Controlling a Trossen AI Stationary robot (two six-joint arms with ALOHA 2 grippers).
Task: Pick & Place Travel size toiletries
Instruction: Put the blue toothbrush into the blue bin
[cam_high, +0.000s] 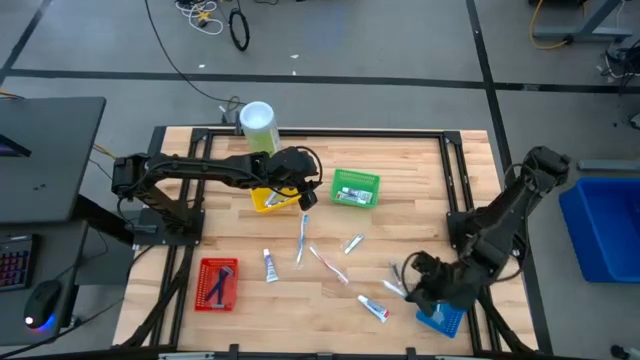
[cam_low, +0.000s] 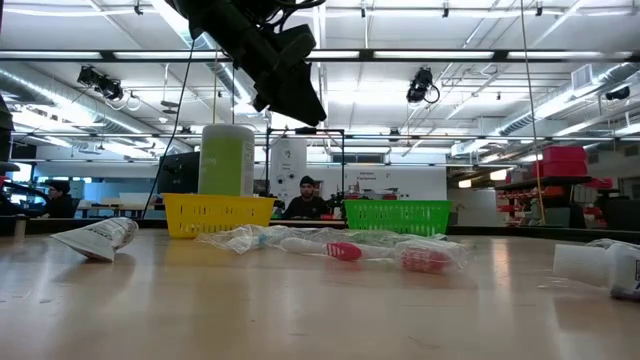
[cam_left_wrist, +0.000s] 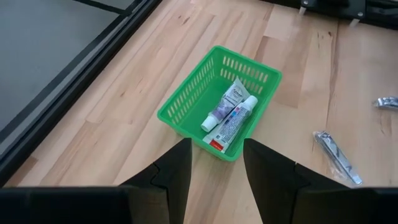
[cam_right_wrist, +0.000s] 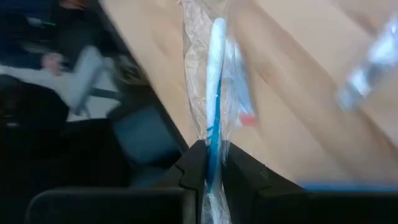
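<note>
Travel size toiletries lie loose on the wooden table: a white tube (cam_high: 270, 265), wrapped toothbrushes (cam_high: 302, 240) (cam_high: 330, 265), and more tubes (cam_high: 353, 243) (cam_high: 373, 308). My left gripper (cam_left_wrist: 214, 171) hangs open above the table, between the yellow basket (cam_high: 265, 200) and the green basket (cam_left_wrist: 217, 99). Two tubes (cam_left_wrist: 230, 115) lie in the green basket. My right gripper (cam_right_wrist: 209, 177) is near the table's front right, by the blue basket (cam_high: 445, 320). It is shut on a blue-and-white toothbrush (cam_right_wrist: 214, 81) in clear wrap. My right gripper pinches the wrapped toothbrush's handle (cam_right_wrist: 213, 146) between its two fingers, wrap and all. The toothbrush runs on along the fingers and sticks out ahead of them, slanting down over the table. It looks lifted clear of the wood.
A red basket (cam_high: 217, 283) with dark blue sticks stands at the front left. A green canister with a white lid (cam_high: 257, 125) stands behind the yellow basket. A big blue bin (cam_high: 600, 230) is beyond the table's right edge. People sit in the room behind.
</note>
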